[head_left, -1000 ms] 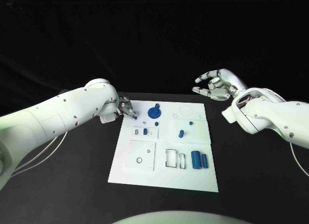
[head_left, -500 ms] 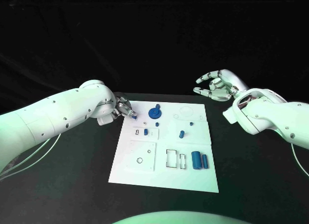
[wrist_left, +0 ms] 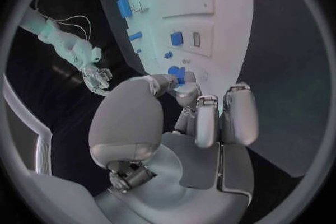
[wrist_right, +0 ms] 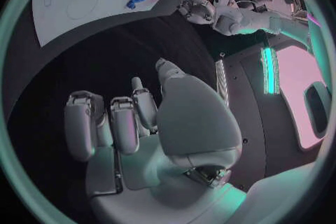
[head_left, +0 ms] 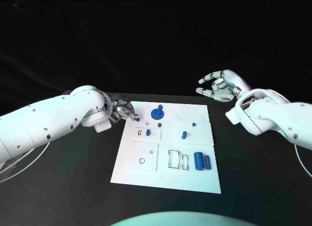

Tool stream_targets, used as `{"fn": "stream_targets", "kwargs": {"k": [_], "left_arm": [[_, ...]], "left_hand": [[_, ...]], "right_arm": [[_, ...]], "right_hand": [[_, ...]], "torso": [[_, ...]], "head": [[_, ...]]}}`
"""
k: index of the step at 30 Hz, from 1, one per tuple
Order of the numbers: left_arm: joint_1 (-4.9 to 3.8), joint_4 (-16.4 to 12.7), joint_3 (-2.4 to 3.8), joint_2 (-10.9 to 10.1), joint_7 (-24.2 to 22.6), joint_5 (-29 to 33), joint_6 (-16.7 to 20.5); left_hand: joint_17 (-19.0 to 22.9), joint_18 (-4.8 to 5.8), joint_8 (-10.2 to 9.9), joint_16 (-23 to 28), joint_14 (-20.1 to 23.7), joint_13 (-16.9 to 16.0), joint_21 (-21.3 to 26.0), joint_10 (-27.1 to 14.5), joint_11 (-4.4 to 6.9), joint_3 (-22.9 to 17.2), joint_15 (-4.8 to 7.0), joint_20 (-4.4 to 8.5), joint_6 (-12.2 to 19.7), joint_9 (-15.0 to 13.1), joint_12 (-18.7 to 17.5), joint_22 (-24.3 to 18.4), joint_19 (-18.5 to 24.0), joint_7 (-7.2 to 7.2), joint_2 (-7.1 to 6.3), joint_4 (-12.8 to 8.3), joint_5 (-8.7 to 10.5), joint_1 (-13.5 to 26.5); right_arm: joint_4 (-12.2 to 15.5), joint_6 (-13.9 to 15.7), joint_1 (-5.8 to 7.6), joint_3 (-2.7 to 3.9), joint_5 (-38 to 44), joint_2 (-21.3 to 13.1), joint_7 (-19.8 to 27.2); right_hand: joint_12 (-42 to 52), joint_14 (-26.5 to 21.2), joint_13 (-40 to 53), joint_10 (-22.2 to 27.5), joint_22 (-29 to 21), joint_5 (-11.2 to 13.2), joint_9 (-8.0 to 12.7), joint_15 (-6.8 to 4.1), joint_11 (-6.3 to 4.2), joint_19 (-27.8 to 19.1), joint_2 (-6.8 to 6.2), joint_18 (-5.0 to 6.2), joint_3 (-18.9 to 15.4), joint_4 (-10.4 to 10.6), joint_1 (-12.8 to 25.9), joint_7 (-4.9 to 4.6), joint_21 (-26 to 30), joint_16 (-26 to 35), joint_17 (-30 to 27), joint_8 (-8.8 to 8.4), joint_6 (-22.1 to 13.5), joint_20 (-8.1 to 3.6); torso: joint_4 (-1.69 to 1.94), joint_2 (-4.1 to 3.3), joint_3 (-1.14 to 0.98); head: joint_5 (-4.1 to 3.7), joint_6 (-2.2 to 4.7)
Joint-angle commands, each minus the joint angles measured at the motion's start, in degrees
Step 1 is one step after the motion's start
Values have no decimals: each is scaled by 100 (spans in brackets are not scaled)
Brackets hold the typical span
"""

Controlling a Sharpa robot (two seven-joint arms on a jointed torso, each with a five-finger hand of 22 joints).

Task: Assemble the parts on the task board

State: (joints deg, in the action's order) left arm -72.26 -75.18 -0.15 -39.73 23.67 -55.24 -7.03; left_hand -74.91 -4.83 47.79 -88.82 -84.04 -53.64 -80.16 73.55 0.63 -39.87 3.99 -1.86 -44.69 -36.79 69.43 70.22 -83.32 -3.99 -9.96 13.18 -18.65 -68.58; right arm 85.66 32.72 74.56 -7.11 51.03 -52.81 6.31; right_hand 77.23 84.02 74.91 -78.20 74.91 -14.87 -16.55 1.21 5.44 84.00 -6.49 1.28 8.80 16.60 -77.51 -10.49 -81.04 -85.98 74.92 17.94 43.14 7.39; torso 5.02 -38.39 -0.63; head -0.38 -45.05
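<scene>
Two hands, one at work at the task board's (head_left: 166,181) far left corner.
Over the last second the left hand (head_left: 123,110) has drawn slightly back off the corner, fingertips pinching a small blue part (wrist_left: 176,73) just above it; probably lifting it toward a socket. Right hand (head_left: 218,86) stays raised beyond the board, fingers loosely spread, empty.
</scene>
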Motion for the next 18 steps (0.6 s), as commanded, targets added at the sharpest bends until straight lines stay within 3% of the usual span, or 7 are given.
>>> {"fn": "stream_targets", "kwargs": {"k": [1,10,18], "left_arm": [[45,-117,-1,-36,-175,-191,166],[180,-159,-41,-2,-168,-448,-67],[216,-164,-78,54,-153,-533,-257]], "left_hand": [[-1107,89,12,25,-499,-8,-25,34,1,-1143,23,26,-28,-10,19,5,-15,4,4,-1112,-37,36],[-1118,92,11,21,-502,-27,-31,54,8,-1168,28,30,-57,-1,31,16,-19,12,-12,-1141,-76,61],[-1120,92,7,20,-502,-34,-32,64,13,-1185,31,33,-76,7,34,19,-20,15,-25,-1164,-119,85]], "right_arm": [[-3,-70,-9,-2,22,-1,29],[-8,-77,-21,-5,19,7,29],[-4,-76,-25,-5,21,4,30]], "right_hand": [[-6,354,29,-4,909,-22,9,-29,-16,38,3,114,-18,-8,50,25,18,31,529,32,13,-44],[-6,354,29,-4,909,-22,9,-29,-16,38,3,114,-18,-8,50,25,18,31,529,32,13,-44],[-6,354,29,-4,909,-22,9,-29,-16,38,3,114,-18,-8,50,25,18,31,529,32,13,-44]], "torso": [[10,2,1],[-6,-19,2],[-3,-19,-6]], "head": [[12,-6],[23,-9],[14,-36]]}}
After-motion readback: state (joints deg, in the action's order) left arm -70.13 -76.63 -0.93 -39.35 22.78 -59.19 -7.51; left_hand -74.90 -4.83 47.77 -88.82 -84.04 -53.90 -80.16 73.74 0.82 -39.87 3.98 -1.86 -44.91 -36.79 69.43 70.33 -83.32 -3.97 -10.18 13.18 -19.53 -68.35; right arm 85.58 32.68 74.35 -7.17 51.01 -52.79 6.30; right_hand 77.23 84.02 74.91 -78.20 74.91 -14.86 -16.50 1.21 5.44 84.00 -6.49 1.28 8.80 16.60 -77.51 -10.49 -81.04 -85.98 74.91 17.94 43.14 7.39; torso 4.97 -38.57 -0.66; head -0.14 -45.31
